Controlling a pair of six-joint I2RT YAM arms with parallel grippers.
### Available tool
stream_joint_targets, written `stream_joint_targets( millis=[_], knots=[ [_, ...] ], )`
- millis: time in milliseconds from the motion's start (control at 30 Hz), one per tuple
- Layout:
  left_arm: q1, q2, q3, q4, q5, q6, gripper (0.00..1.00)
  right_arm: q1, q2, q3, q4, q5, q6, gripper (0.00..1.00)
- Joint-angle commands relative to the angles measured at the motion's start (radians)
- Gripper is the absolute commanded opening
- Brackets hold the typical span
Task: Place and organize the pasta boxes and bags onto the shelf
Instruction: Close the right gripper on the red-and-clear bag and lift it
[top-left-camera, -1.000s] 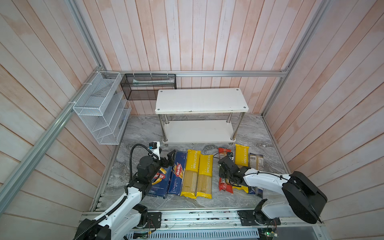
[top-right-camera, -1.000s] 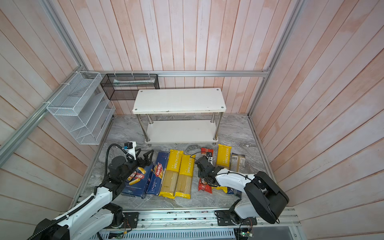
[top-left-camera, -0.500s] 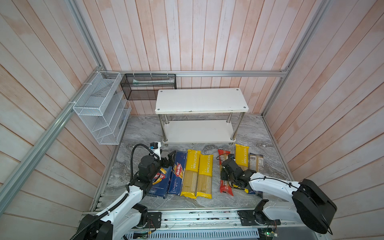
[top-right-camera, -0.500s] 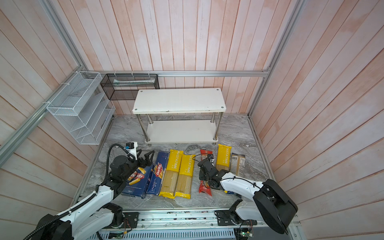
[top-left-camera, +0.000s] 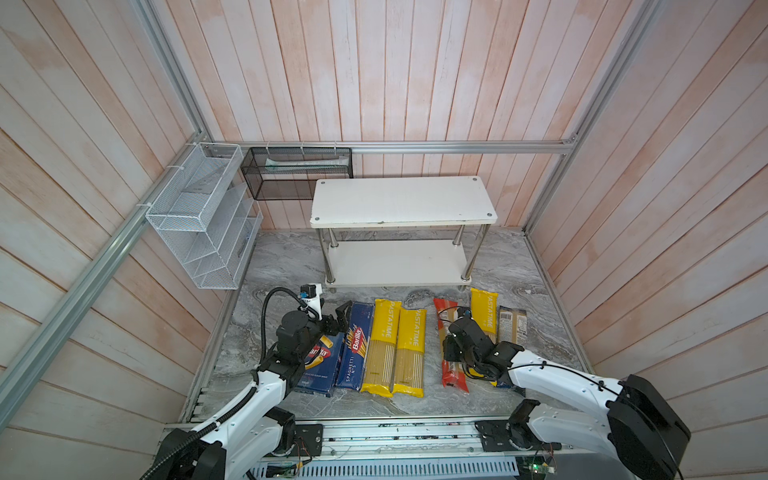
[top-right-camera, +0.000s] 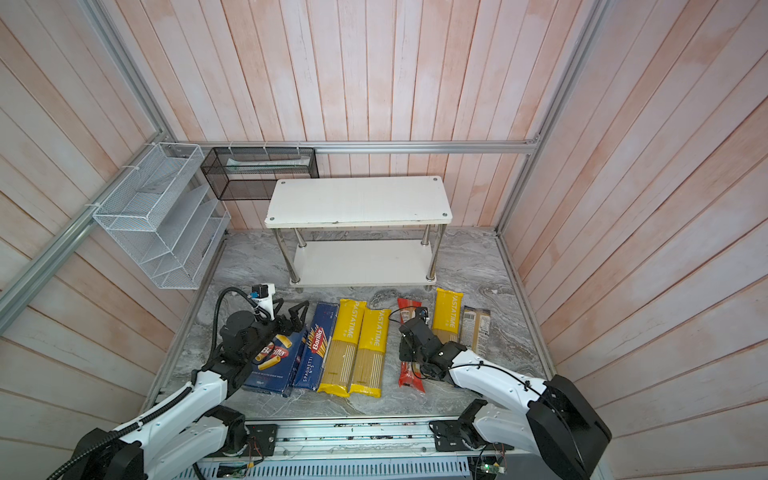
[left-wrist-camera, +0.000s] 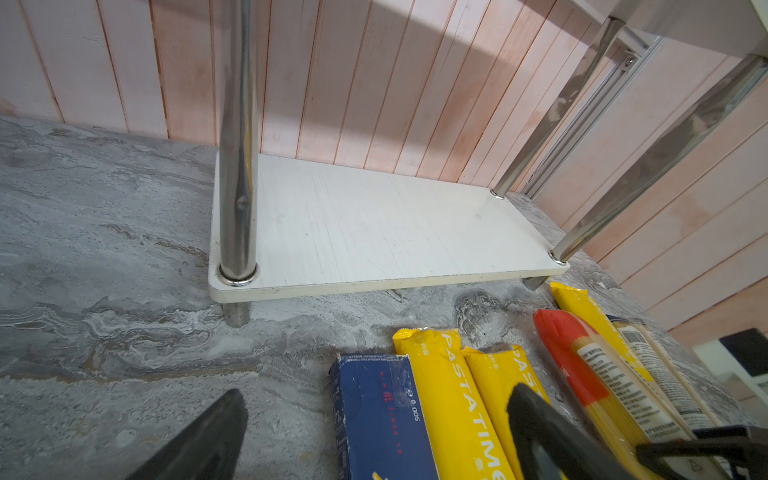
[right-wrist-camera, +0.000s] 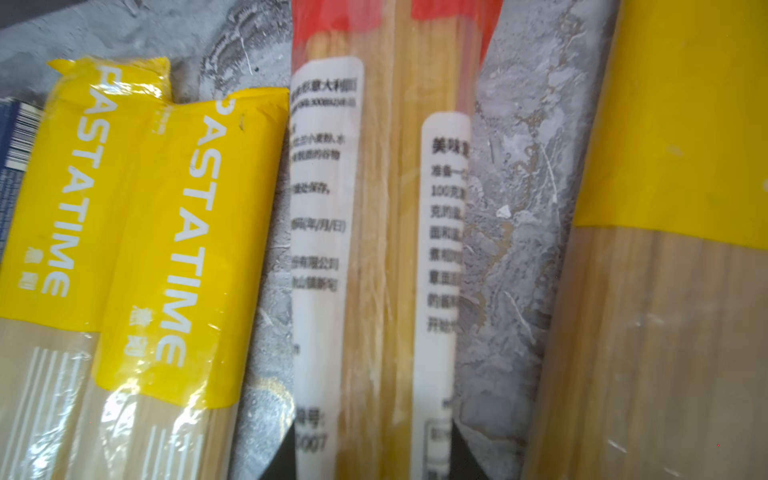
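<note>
Both pasta boxes lie flat at the left of the floor, the wide one (top-left-camera: 318, 361) beside the narrow one (top-left-camera: 355, 349). Two yellow bags (top-left-camera: 384, 345) (top-left-camera: 411, 353) lie next to them. Further right lie the red-ended bag (top-left-camera: 455, 376), a third yellow bag (top-left-camera: 484, 309) and the dark-blue-ended bag (top-left-camera: 513, 324). My right gripper (top-left-camera: 452, 353) is down on the red-ended bag (right-wrist-camera: 374, 208), and its fingertips (right-wrist-camera: 282, 453) press the bag's two sides. Open and empty, my left gripper (top-left-camera: 338, 318) hangs over the far ends of the boxes (left-wrist-camera: 378, 415). Behind the row, both boards of the shelf (top-left-camera: 403, 201) are bare.
A white wire rack (top-left-camera: 203, 224) hangs on the left wall, and a black mesh basket (top-left-camera: 295, 172) hangs on the back rail. The shelf's chrome legs (left-wrist-camera: 237, 145) stand just beyond my left gripper. Wooden walls close in the grey marble floor (top-left-camera: 282, 266).
My right gripper's jaws have closed in on the red-ended bag, and that arm has shifted slightly nearer along it. The left arm has barely moved.
</note>
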Motion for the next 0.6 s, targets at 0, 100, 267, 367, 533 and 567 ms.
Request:
stream_joint_targets(
  millis=[0,100,267,367,533,567],
  knots=[
    [-0.003,0.008,0.005,0.022,0.024,0.003,1.0,0.005,-0.052,0.014,0.058,0.021,-0.021,0.24],
    [-0.002,0.012,-0.001,0.033,0.021,0.005,1.0,-0.001,-0.071,0.024,0.049,0.023,-0.031,0.23],
    [-0.002,0.006,0.0,0.029,0.027,0.007,1.0,-0.003,-0.096,0.03,0.051,0.007,-0.053,0.22],
    [-0.004,0.004,0.001,0.024,0.029,0.006,1.0,-0.002,-0.112,0.039,0.043,-0.015,-0.059,0.21],
    [-0.003,0.012,0.004,0.026,0.038,0.009,1.0,-0.003,-0.154,0.05,0.026,-0.042,-0.07,0.2],
    [-0.004,0.013,0.003,0.028,0.043,0.007,1.0,-0.003,-0.162,0.05,0.022,-0.04,-0.07,0.2]
  ],
)
